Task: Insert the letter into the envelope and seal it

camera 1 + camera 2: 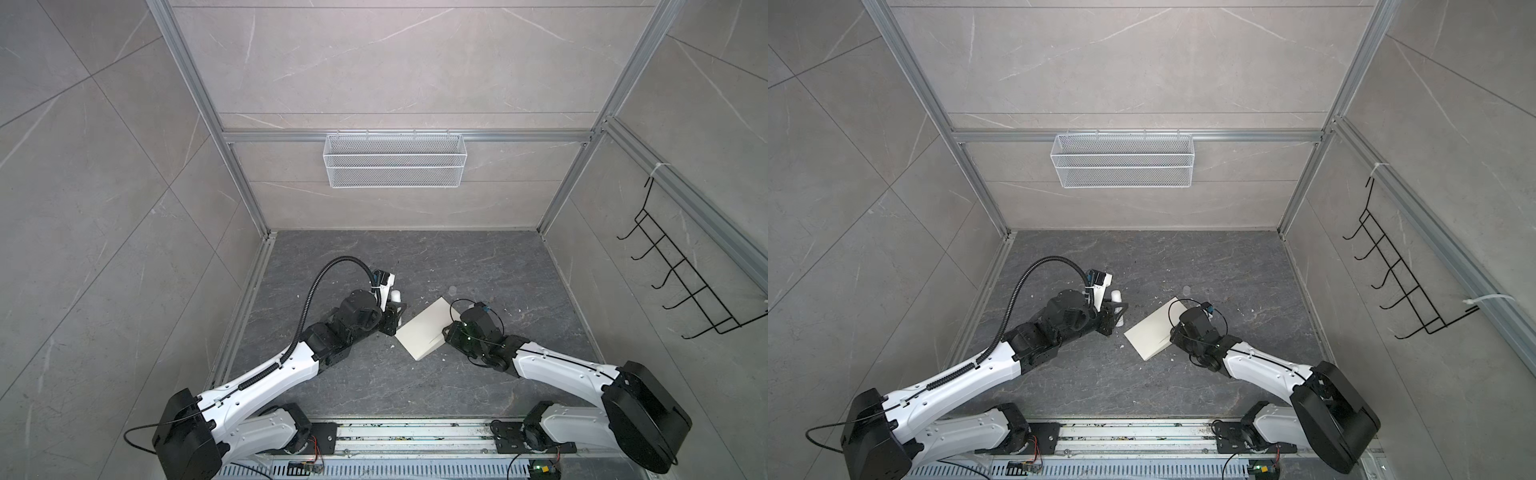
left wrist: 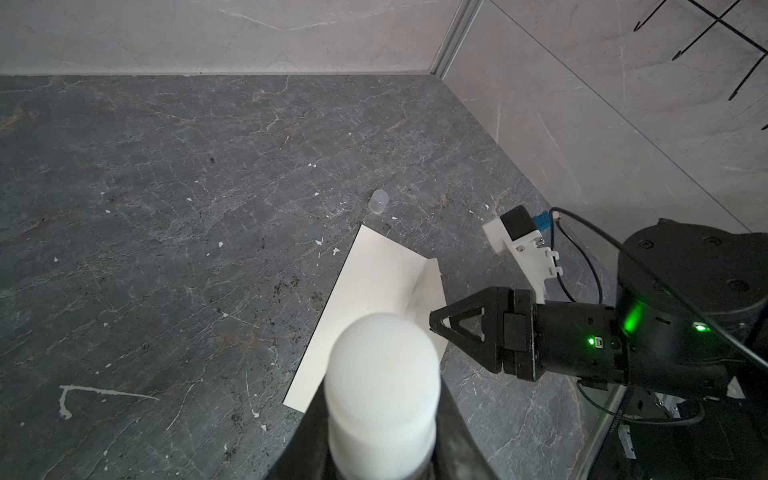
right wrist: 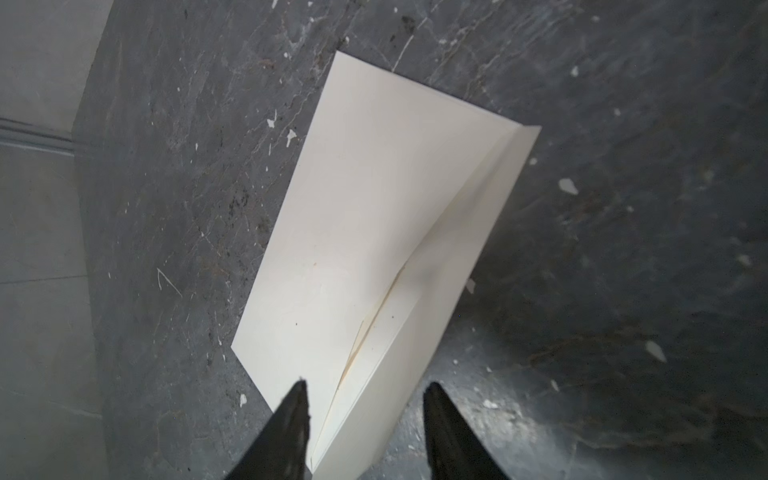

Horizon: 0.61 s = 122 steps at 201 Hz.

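Since the envelope (image 3: 353, 228) lies diagonal on the table (image 1: 415, 257) between the arms, its long axis runs away from the right gripper (image 3: 365, 399). That one's nearer, fingers apart astride the near end. Left gripper (image 2: 382, 424) clamps the tube (image 2: 382, 361). Letter unseen.

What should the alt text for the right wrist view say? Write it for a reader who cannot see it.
A long cream-white paper envelope lies on the dark grey marbled table, its flap creased up along one long edge. The right pincer is at the envelope's near end, its two black fingertips apart.
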Motion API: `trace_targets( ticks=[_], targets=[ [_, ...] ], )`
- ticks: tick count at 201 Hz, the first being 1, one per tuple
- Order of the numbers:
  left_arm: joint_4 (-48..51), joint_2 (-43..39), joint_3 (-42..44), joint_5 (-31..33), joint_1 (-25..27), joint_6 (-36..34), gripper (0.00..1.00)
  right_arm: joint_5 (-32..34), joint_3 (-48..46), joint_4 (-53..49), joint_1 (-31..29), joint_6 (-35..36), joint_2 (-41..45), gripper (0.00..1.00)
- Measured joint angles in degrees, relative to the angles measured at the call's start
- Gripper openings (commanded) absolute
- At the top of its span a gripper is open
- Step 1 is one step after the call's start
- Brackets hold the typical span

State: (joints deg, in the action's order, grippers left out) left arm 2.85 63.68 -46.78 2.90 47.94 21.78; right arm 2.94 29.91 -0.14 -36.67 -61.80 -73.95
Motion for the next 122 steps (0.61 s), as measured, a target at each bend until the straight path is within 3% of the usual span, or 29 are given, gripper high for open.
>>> trace_targets(
  ticks=[66, 122],
  targets=[
    [0.2, 0.0, 0.4, 0.2, 0.0, -0.2, 0.0, -0.9, 4.2, -3.1, 0.8, 6.0, -4.1, 0.0],
    [0.2, 0.2, 0.6, 1.3, 0.0, -0.2, 0.0, -2.3, 12.8, -12.1, 0.9, 17.6, -4.6, 0.0]
  ],
)
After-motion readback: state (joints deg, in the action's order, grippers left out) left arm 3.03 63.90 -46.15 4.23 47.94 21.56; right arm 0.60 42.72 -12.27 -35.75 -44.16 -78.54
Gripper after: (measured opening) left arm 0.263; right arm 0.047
